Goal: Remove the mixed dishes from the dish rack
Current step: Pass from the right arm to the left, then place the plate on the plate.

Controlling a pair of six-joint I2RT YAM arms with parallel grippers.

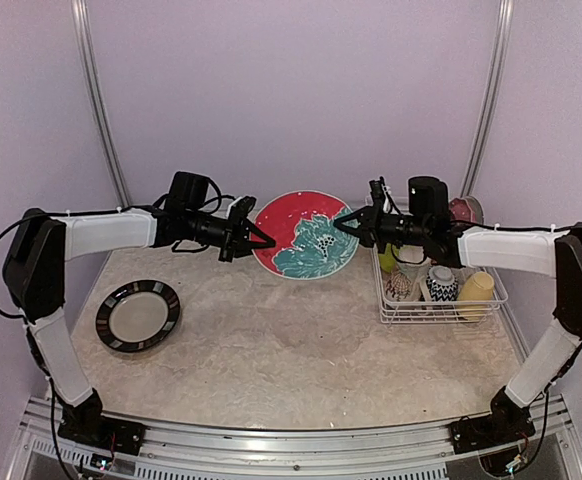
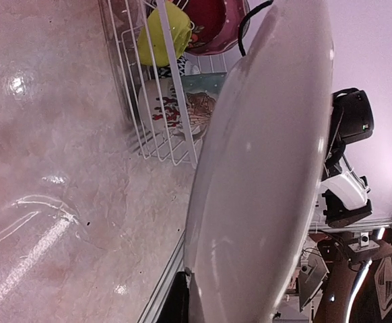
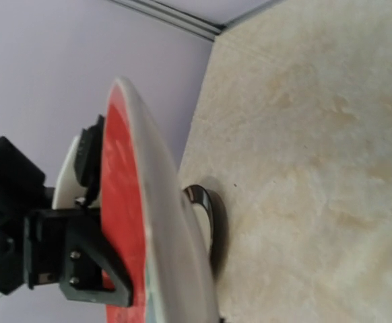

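Left pincer (image 1: 264,240) and right pincer (image 1: 342,222) pinch opposite rims of upright red plate (image 1: 306,235), face nearward.

I find no legible text, label, brand, number or sign in any view. The red plate (image 1: 304,232) bears a teal floral pattern only, no lettering. The dishes (image 1: 441,284) in the rack (image 1: 431,320), far right, show patterns only. A pale mark (image 2: 388,282) at the right edge of the left wrist view is too blurred to read.

A red plate (image 1: 293,222) with teal flower, a black-rimmed grey plate (image 1: 138,316), a white rack (image 1: 441,319)
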